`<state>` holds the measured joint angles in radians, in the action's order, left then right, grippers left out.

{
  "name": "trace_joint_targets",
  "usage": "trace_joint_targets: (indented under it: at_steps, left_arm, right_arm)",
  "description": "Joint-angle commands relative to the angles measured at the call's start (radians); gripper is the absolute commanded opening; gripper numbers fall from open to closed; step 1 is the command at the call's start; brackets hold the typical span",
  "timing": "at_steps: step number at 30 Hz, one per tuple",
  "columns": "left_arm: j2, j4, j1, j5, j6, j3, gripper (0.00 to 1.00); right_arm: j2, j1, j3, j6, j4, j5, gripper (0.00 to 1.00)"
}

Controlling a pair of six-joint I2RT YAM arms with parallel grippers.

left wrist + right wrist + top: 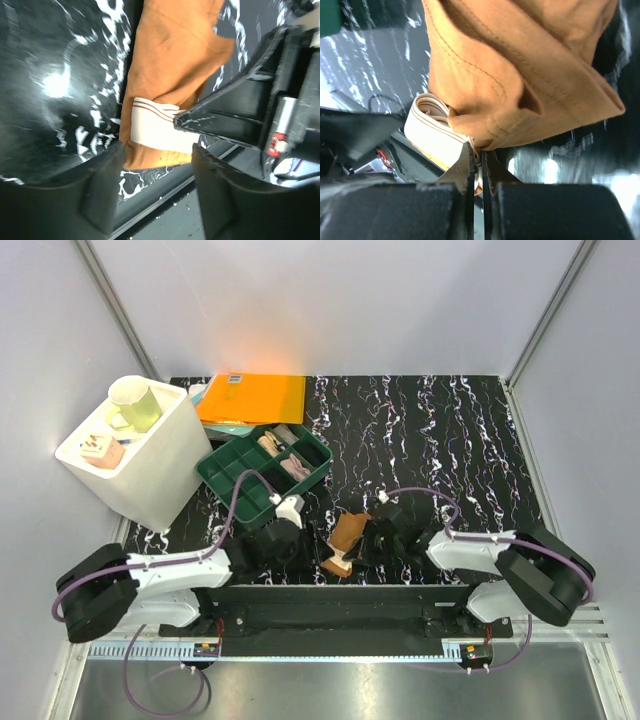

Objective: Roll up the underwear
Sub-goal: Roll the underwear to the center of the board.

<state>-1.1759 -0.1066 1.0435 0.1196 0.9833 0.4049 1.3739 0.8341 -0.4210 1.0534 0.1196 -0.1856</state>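
Plainly, the top view gave little of the grasp itself: both grippers were dark shapes against the black marbled worktop (pixel 450 440), and anything dark lying beneath them could not be made out. In the right wrist view the brown underwear (pixel 520 75) ran off the top of the picture, so its full extent was cut off.

Behind the arms stood a green tray (pixel 215 475) with divided compartments, a white bin (pixel 165 475) holding a pale green mug (pixel 135 403), and an orange folder (pixel 255 398) – the tray close to the cloth, with the left gripper partly between.

The brown underwear lay bunched near the worktop's front edge, between the two arms. The right gripper (pixel 477 162) had its fingers pressed together, pinching the fabric's lower edge just beside the pale waistband (pixel 152 125). The left gripper (pixel 157 150) had its fingers apart – the folded waistband end sat just beyond their tips, with the right gripper's black body touching the band from the side.
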Motion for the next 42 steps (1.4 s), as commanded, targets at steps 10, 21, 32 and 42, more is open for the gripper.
trace_joint_targets:
  at_steps: [10,21,32,42]
  left_arm:
    - [-0.004,-0.261,-0.209,-0.178,0.049,-0.144,0.66]
    - [-0.197,-0.52,-0.232,-0.254,0.104,-0.204,0.54]
    - [-0.416,-0.627,-0.241,-0.343,0.121,-0.149,0.0]
    - [-0.381,-0.141,-0.243,-0.416,-0.02,0.064,0.0]
  right_arm:
    - [0.264,-0.142,-0.022,-0.293,0.17,-0.291,0.0]
    - [0.251,-0.156,-0.001,-0.3,0.187,-0.307,0.0]
    - [0.186,-0.156,-0.057,-0.38,0.056,-0.325,0.28]
    - [-0.024,-0.063,-0.37,-0.674,-0.413,-0.04,0.59]
